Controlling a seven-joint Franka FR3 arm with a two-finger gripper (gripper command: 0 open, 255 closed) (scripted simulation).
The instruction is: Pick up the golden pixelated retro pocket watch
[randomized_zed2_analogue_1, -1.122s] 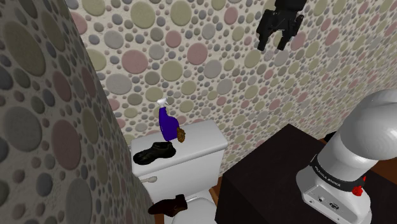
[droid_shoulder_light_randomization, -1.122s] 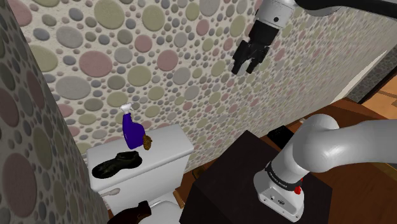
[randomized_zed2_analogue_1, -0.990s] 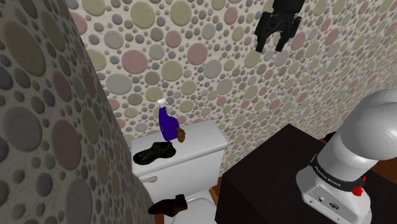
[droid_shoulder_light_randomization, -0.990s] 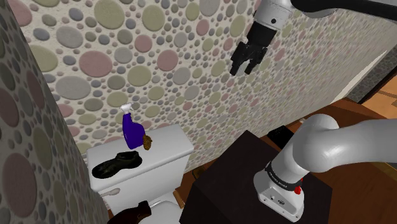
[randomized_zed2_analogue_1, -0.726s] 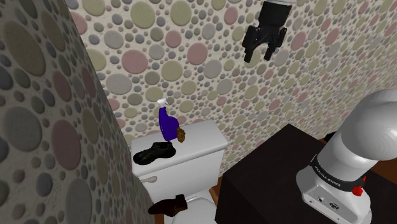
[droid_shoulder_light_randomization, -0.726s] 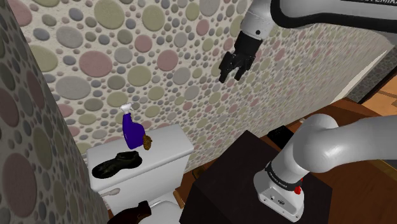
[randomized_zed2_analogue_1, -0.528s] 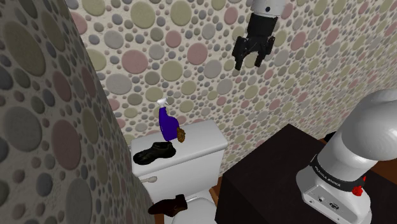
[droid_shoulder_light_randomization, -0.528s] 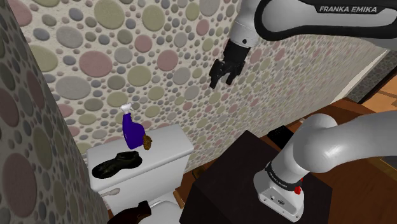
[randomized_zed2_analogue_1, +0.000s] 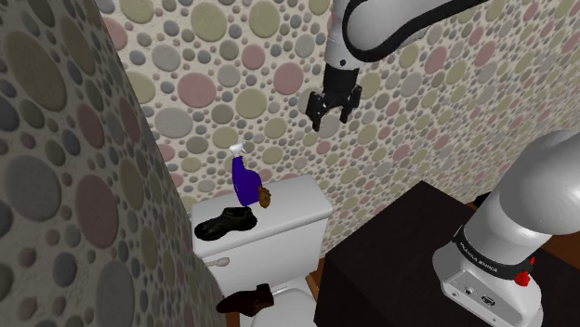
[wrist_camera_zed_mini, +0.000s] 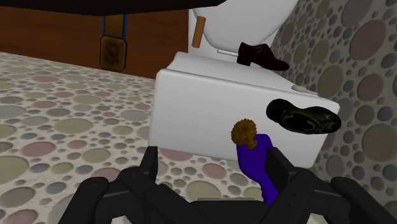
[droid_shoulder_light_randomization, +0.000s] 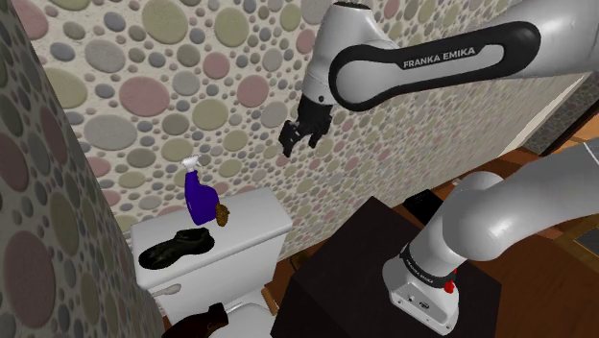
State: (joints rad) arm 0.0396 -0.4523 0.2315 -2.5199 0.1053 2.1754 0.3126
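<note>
The gripper (droid_shoulder_light_randomization: 299,137) hangs in the air in front of the spotted wall, its two black fingers (wrist_camera_zed_mini: 150,167) standing well apart with nothing between them, so it is open and empty. The pocket watch (droid_shoulder_light_randomization: 224,213) is a small golden-brown lump on the flat lid of the white toilet tank (droid_shoulder_light_randomization: 261,219). It sits right against the base of the purple spray bottle (droid_shoulder_light_randomization: 199,197), on the side of the bottle away from the wall corner. From the gripper the watch lies downward and toward the shoulder view's left, well apart from the fingers. In the wrist view the watch (wrist_camera_zed_mini: 243,133) sits ahead of the hand and within the span of the open fingers (nearer the finger on the bottle's side than the other). Its long axis cannot be read, as it shows as a roundish blob in every view. A black shoe (droid_shoulder_light_randomization: 176,248) lies on the same lid nearer the front edge, a little apart from the watch, and a brown shoe (droid_shoulder_light_randomization: 203,322) rests lower down on the toilet. The descent will probably need the fingers to straddle the watch without one of them knocking the bottle.
</note>
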